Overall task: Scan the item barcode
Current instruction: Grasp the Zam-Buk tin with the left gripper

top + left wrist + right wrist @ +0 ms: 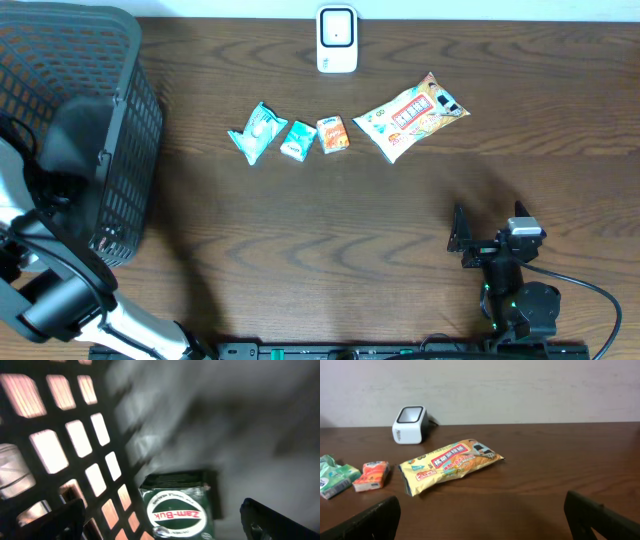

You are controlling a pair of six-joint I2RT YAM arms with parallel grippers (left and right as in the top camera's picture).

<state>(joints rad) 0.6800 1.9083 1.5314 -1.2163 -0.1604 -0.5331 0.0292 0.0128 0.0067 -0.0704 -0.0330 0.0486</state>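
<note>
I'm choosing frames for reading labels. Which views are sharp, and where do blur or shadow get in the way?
Overhead: sharp and evenly lit, faint shadows on the table. Left wrist: dim, grey blur upper right, basket mesh backlit, yet the Zam-Buk box reads clearly. Right wrist: crisp on the snack packet and scanner.

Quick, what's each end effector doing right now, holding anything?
Left end effector: open, holding nothing, over the green Zam-Buk box.
Right end effector: open, holding nothing.
</note>
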